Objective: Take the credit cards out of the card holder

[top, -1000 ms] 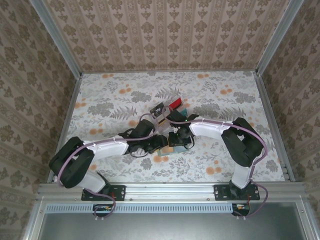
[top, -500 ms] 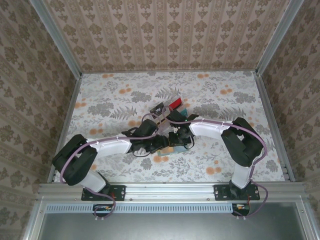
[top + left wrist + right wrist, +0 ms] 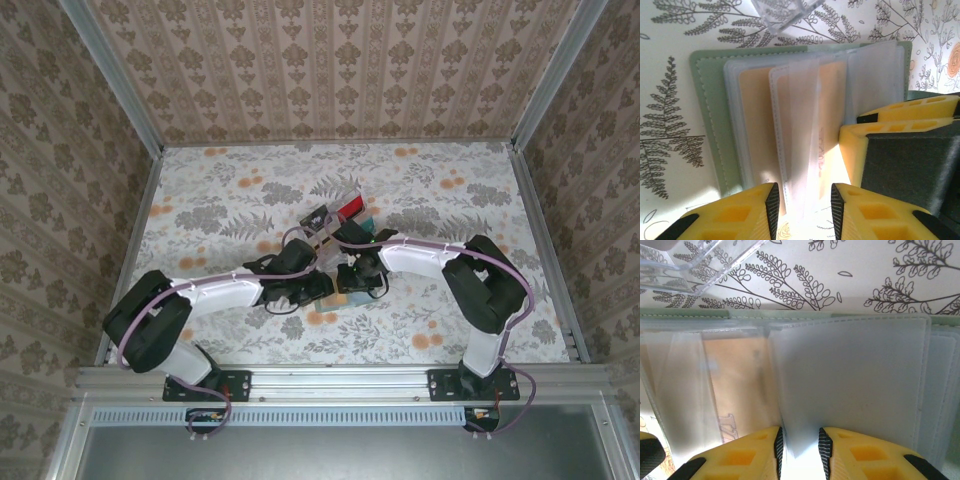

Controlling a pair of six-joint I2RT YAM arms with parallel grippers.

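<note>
The pale green card holder (image 3: 707, 110) lies open on the table, its clear sleeves fanned up. A tan credit card (image 3: 757, 125) sits inside a sleeve and also shows in the right wrist view (image 3: 740, 375). My left gripper (image 3: 802, 205) is open, its pads either side of an upright clear sleeve without touching it. My right gripper (image 3: 798, 445) has its pads closed in on a clear sleeve of the holder (image 3: 850, 370); one of its yellow fingers (image 3: 900, 150) rests on the holder's right half. From above, both grippers (image 3: 322, 285) (image 3: 354, 284) meet over the holder.
A black card (image 3: 318, 217), a red card (image 3: 351, 207) and a teal card (image 3: 368, 226) lie just beyond the grippers. A clear plastic box (image 3: 785, 12) stands right behind the holder. Patterned walls enclose the floral table (image 3: 220, 200) on three sides.
My left arm has shifted slightly right, toward the holder, and its jaws have narrowed around the upright sleeve. The right arm has held still.
</note>
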